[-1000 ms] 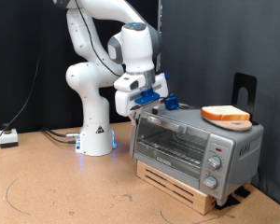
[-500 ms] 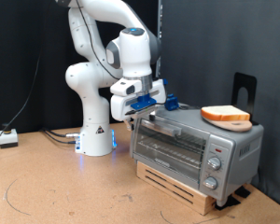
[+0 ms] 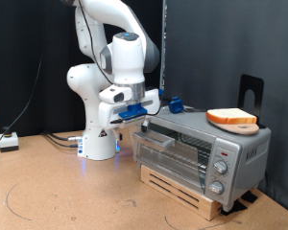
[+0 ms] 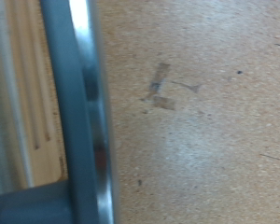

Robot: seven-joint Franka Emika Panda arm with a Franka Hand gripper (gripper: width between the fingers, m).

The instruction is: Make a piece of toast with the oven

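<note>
The silver-grey oven (image 3: 238,151) stands on a wooden pallet at the exterior view's right. Its glass door (image 3: 173,150) is tilted partly open, with the top edge swung outward. The piece of toast (image 3: 232,118) lies on top of the oven, towards its right end. My gripper (image 3: 134,116) is at the door's upper left corner, by the handle. Its fingers can be made out there but do not show in the wrist view. The wrist view shows the door's shiny handle bar (image 4: 81,112) close up, over the cork-coloured table.
The wooden pallet (image 3: 179,191) under the oven also shows in the wrist view (image 4: 33,103). A black stand (image 3: 251,91) rises behind the oven. A small blue object (image 3: 175,103) sits on the oven's top left. My white base (image 3: 98,139) and a white box (image 3: 8,142) stand to the left.
My gripper has moved left and down, away from the oven's front. The door's top edge has swung outward with it, from shut to partly open. The toast has not moved.
</note>
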